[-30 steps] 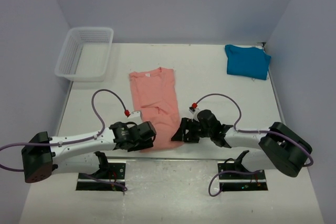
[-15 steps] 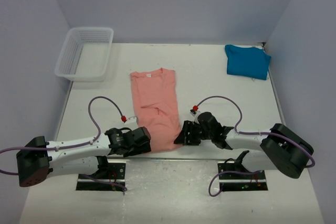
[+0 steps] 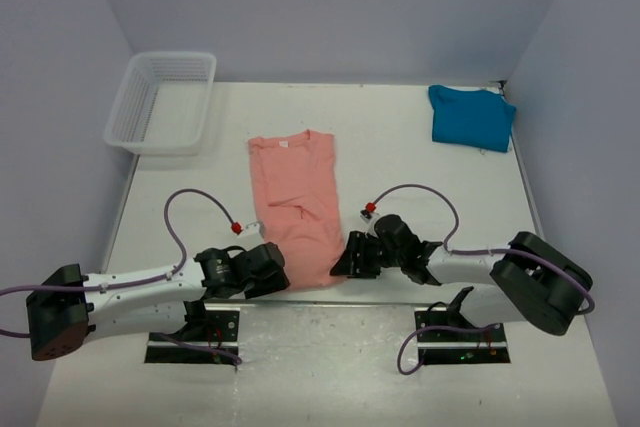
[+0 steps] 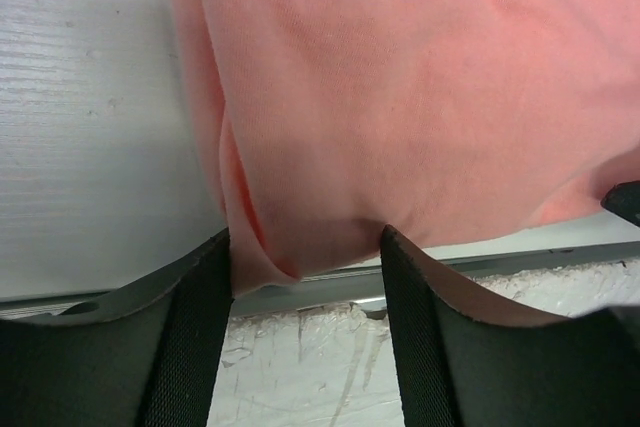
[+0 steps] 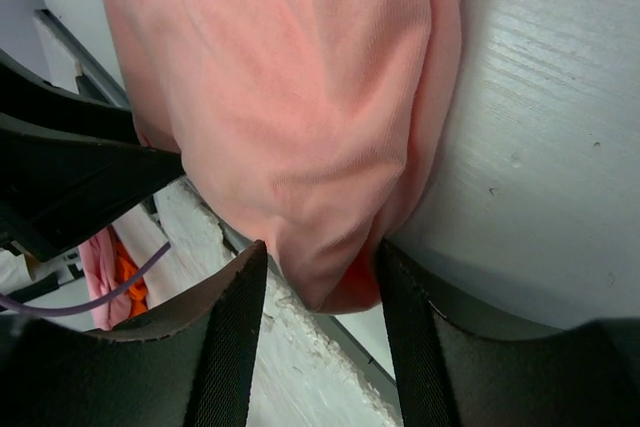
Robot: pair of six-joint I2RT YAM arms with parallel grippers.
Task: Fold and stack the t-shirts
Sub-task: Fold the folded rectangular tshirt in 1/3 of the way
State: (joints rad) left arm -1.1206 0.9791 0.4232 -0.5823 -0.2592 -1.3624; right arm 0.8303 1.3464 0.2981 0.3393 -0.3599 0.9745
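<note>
The salmon-pink t-shirt (image 3: 295, 202) lies folded into a long strip in the middle of the table, neck label at the far end, hem at the near edge. The teal-blue t-shirt (image 3: 471, 117) lies folded at the back right. My left gripper (image 3: 272, 272) is open at the hem's left corner. In the left wrist view (image 4: 305, 247) the pink cloth (image 4: 400, 97) droops between the spread fingers (image 4: 195, 327). My right gripper (image 3: 343, 259) is open at the hem's right corner. In the right wrist view (image 5: 320, 267) the pink cloth (image 5: 290, 97) hangs between its fingers (image 5: 405, 337).
A white mesh basket (image 3: 162, 102) stands at the back left. The table's near edge (image 4: 470, 265) runs just under the hem. Purple cables loop above both wrists. The left gripper's black body (image 5: 70, 177) shows at the left of the right wrist view.
My left arm has shifted only slightly, its gripper still at the hem's left corner. My right gripper has shifted slightly nearer. The pink shirt has barely moved.
</note>
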